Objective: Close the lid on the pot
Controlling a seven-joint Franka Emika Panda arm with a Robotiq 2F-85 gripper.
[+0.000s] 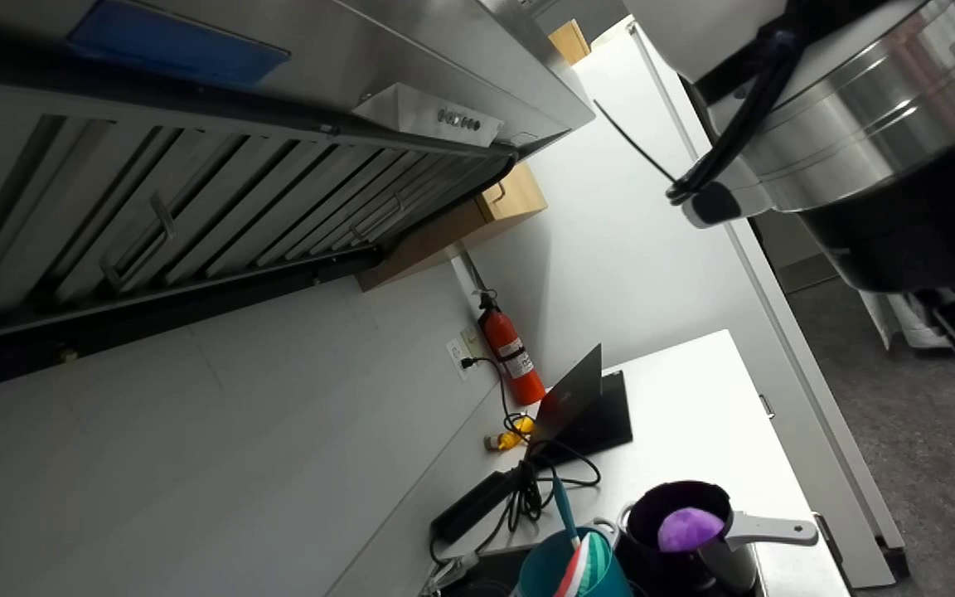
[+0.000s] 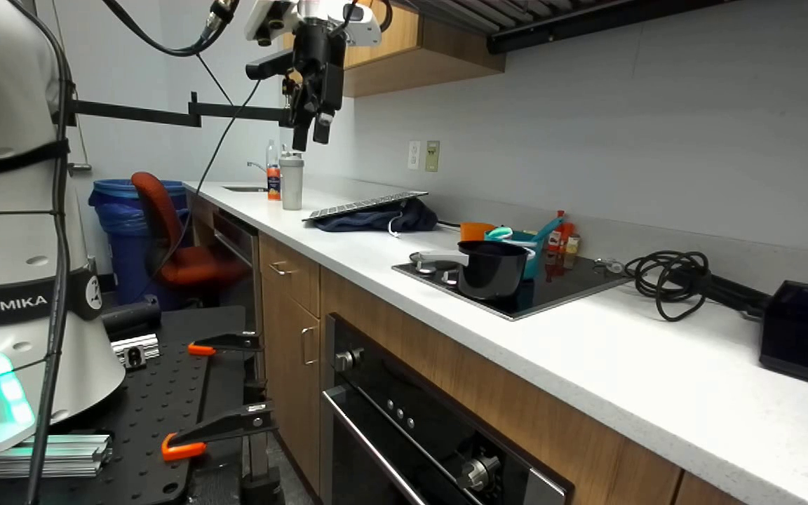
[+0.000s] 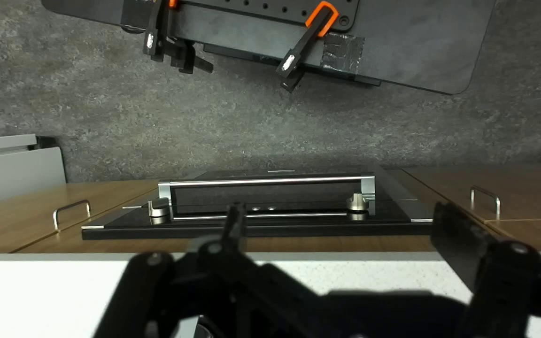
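The gripper (image 2: 311,138) hangs higher than the pot (image 2: 493,272), released, its fingers (image 3: 460,244) well apart; the pot sits uncovered on the black cooktop (image 2: 551,293), set in the white counter (image 2: 642,358); just beside the pot stands a teal tub (image 1: 542,562); farther from it, a coiled cord (image 2: 681,270); behind the pot rises the pale wall (image 2: 621,140); above it, the hood (image 1: 295,166); below, the oven (image 2: 432,424); well apart from the pot, a red chair (image 2: 157,214) and a blue bin (image 2: 116,224).

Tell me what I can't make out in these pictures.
Purple patch inside the pot: too small to identify in an exterior view.
Orange thing: lower part hidden behind the pot in an exterior view.
Extinguisher label: too small to read in an exterior view.
Gripper: fine detail blurred in the wrist view.
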